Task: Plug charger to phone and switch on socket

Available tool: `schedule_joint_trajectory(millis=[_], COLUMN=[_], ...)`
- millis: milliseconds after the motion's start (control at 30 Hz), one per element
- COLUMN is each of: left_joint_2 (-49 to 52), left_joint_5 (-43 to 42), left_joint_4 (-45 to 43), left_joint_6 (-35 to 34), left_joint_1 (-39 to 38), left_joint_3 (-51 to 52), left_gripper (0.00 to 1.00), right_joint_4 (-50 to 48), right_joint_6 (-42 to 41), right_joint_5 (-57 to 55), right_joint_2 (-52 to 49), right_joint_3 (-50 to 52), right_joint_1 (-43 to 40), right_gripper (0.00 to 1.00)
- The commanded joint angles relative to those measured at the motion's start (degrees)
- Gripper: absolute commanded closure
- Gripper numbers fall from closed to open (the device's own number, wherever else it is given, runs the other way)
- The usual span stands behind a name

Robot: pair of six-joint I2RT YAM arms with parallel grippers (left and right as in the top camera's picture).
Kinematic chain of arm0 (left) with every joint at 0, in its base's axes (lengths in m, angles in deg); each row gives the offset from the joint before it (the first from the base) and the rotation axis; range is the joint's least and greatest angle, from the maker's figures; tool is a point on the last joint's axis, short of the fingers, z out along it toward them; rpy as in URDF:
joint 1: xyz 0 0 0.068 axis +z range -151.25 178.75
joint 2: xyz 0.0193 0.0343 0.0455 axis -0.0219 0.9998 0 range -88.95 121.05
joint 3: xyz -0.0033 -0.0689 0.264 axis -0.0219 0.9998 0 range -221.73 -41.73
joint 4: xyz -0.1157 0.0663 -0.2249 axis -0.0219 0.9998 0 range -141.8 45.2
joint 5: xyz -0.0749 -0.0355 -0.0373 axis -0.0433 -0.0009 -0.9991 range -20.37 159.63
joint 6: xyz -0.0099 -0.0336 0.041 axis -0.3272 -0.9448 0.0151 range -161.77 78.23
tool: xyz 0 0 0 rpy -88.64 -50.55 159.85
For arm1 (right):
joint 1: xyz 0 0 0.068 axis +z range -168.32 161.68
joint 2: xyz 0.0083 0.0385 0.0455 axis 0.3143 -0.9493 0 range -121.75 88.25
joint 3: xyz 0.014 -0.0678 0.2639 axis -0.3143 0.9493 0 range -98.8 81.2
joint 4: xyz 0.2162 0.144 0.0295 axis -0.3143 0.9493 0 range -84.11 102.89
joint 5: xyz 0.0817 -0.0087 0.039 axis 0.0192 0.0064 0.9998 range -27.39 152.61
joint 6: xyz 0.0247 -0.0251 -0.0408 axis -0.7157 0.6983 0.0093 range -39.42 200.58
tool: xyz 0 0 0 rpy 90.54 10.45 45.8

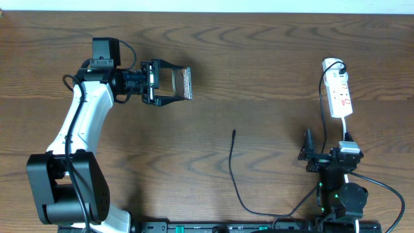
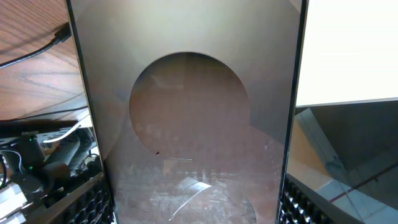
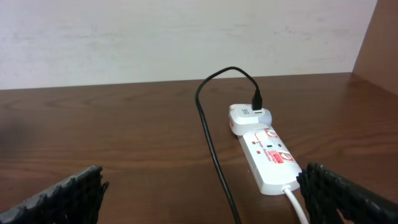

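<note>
Left wrist view: a flat brown phone (image 2: 186, 124) is clamped in the left gripper (image 1: 185, 83). A glossy white socket (image 3: 267, 155) is seen on the wood-grain desk (image 3: 93, 137) ahead of the wide-spread right gripper (image 3: 202, 196).

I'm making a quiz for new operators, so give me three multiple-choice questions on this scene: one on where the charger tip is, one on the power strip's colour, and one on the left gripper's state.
1. Where is the charger's plug tip?
A. Hanging off the edge
B. Lying free on the table, between the arms
C. Hidden under an arm

2. What colour is the power strip?
A. White with red marks
B. Black
C. Blue

3. What is the left gripper doing?
A. Open and empty
B. Gripping a cable
C. Shut on the phone

Answers: B, nothing touches the tip; A, the right wrist view shows it clearly; C, the phone fills the space between its fingers.
</note>
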Motion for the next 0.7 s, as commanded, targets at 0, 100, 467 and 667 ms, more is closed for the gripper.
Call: schedule_joint_trajectory(millis=[0,100,467,667], left_joint_2=[-2.1,-2.1,-2.1,-2.1], left_joint_5=[-0.8,3.1,29.9,50.0], left_joint_4=[-0.1,-0.1,3.9,11.8], left_joint_6=[1.0,2.7,6.9,6.8], left_joint_1=[0.3,0.3,-3.0,-5.4], left_joint_3=[-2.0,-2.0,-2.0,-2.0], left_gripper=[0.92,0.92,0.93,0.93], right_joint_4=[0.3,0.3,0.3,0.3], right_joint_6=[0.5,0.5,0.5,0.5], right_joint_5=[-0.3,-0.3,-0.3,-0.3], right_joint_2=[0.3,0.3,0.3,0.3], right_joint_3=[0.1,0.1,0.1,0.1], right_joint_1=[-0.3,-0.3,-0.3,-0.3], right_gripper=[0.01,0.01,0.01,0.01])
